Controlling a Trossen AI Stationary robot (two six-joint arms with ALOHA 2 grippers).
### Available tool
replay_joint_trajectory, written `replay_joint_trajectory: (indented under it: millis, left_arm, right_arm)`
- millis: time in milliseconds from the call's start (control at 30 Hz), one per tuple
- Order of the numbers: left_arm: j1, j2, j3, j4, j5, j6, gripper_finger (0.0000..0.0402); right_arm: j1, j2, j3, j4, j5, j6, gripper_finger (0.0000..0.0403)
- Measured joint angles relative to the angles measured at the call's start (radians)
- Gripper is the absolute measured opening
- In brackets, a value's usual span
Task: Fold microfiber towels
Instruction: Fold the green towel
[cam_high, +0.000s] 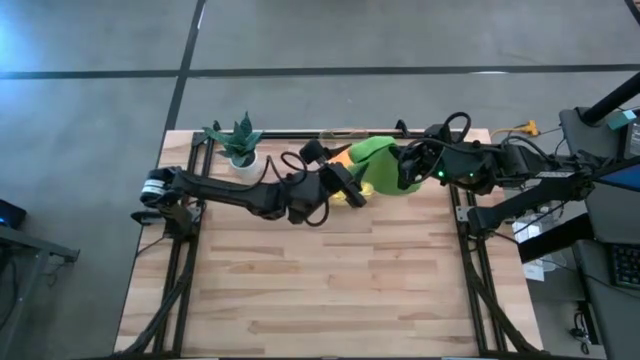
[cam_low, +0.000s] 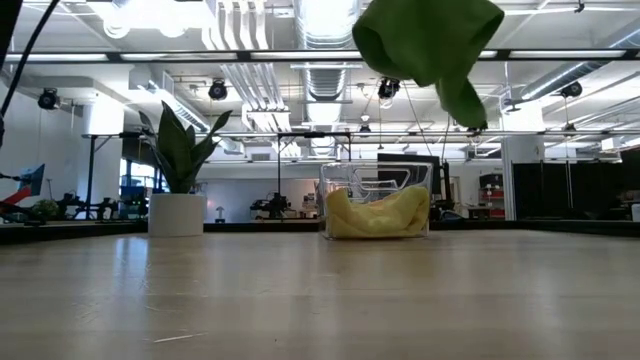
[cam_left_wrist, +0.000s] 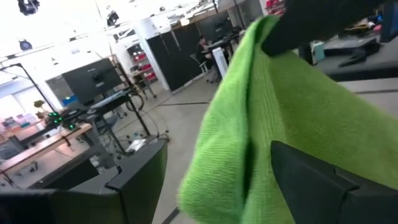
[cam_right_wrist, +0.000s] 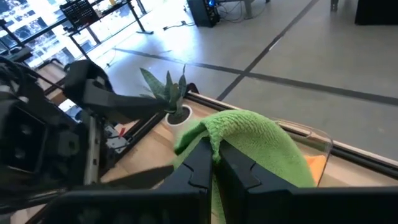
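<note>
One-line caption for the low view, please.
Green towel hangs high above the table; yellow towel in clear bin, plant alongside.

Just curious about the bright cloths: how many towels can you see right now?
3. A lime green towel hangs in the air from the shut right gripper. A yellow towel and an orange towel lie in the clear bin. More may be hidden underneath.

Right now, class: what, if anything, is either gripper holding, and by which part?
The right gripper is shut on a lime green towel, pinching a bunched fold near its top, lifted clear of the table. The left gripper stands open beside it.
</note>
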Motion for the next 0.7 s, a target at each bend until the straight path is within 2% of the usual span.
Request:
replay_joint_trajectory:
  millis: [133, 300, 700]
  left_arm:
    - [0.013, 0.019, -0.002, -0.009, -0.005, -0.005, 0.027]
    - [0.023, 0.019, -0.002, -0.002, -0.064, -0.005, 0.027]
    - [0.018, 0.005, -0.001, 0.007, -0.04, -0.005, 0.027]
  right_arm:
    - [0.0, 0.0, 0.0, 0.002, -0.002, 0.0, 0.0009]
    - [0.0, 0.0, 0.0, 0.003, -0.008, 0.0, 0.0009]
    - [0.0, 0.0, -0.001, -0.001, -0.009, -0.008, 0.0009]
